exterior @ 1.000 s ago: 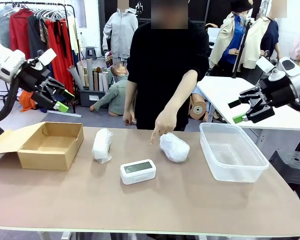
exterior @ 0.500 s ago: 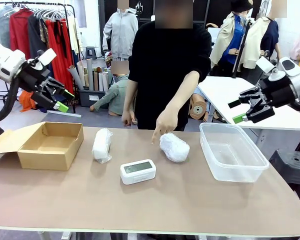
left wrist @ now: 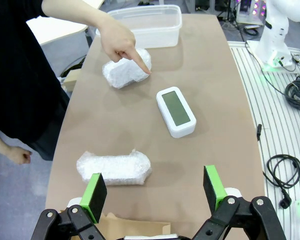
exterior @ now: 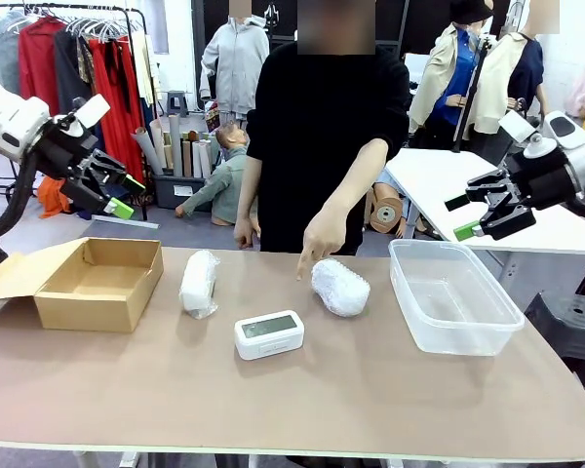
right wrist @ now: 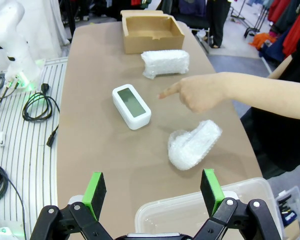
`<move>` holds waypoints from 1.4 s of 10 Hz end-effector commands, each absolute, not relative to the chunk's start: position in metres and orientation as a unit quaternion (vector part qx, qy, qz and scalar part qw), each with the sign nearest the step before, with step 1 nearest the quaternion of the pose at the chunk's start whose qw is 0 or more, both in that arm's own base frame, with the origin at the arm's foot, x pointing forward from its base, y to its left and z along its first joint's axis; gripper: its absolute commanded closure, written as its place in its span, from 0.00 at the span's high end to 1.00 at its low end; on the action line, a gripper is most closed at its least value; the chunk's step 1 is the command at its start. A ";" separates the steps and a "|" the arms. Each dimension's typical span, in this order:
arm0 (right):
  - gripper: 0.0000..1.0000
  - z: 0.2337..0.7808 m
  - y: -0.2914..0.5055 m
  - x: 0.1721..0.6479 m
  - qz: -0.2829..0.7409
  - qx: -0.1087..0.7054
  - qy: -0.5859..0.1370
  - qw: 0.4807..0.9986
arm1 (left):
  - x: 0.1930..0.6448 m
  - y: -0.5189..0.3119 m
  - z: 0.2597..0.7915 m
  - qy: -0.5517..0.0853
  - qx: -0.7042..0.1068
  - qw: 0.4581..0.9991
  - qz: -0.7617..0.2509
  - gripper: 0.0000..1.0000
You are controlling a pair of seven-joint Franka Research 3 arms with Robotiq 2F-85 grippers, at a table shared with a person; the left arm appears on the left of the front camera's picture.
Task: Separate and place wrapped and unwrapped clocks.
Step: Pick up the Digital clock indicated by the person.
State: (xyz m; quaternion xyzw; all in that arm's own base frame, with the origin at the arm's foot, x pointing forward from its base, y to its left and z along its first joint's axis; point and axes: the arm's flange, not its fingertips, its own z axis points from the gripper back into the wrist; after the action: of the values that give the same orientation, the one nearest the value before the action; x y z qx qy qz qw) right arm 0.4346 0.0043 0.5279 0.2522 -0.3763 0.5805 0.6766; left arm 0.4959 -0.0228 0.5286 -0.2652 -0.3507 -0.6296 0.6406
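Cardboard box (exterior: 97, 283): open, empty, at left end of the worktop (exterior: 370, 390).
Clear tub (exterior: 453, 297): empty, at right end.
Left wrapped clock (exterior: 199, 284), right wrapped clock (exterior: 339, 287): on worktop, between the containers.
Bare clock (exterior: 269, 334): just before them.
Left pincer (exterior: 127, 195), right pincer (exterior: 460, 216): wide open, holding nothing.

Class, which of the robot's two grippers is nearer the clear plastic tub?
Right. The right gripper hangs, jaws open, just above the clear plastic tub; the left gripper hovers far off, above the cardboard box.
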 end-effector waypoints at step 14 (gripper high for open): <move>1.00 0.528 0.004 0.435 0.581 0.252 -0.376 0.677 | 0.496 -0.023 0.529 -0.351 -0.265 0.640 -0.630 1.00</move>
State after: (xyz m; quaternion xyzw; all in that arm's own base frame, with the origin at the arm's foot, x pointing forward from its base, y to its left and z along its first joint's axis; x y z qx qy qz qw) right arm 0.4345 0.0040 0.5279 0.2524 -0.3762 0.5803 0.6767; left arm 0.4959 -0.0228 0.5286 -0.2652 -0.3507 -0.6296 0.6406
